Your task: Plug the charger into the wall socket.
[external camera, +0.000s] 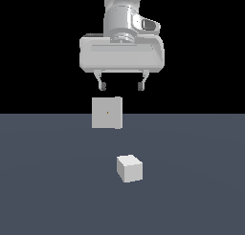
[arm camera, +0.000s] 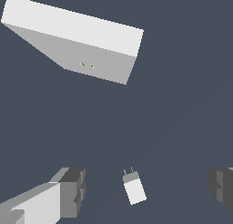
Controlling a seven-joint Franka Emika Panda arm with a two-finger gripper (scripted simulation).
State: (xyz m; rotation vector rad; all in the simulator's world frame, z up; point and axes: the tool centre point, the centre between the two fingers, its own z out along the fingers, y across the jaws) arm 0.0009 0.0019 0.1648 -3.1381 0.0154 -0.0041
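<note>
We see a flat slate-blue floor point(external camera: 48, 181) filling the near part of the scene. Beyond its far edge we see only a plain black backdrop point(external camera: 38, 48).

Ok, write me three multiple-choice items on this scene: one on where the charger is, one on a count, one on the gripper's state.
1. Where is the charger?
A. Held between the fingers
B. Lying on the floor, apart from the wall socket
C. Plugged into the socket

2. How many yellowish dots does the wrist view show on the socket's face?
A. None
B. Two
C. Five

3. What state is the gripper in?
A. Open and holding nothing
B. Shut on the charger
C. Shut on the socket

Answers:
1. B: in the exterior view the cube sits on the floor, with a clear gap to the panel.
2. B: two small dots sit side by side on the panel's face.
3. A: the fingers stand wide apart with nothing between them, above both things.
</note>
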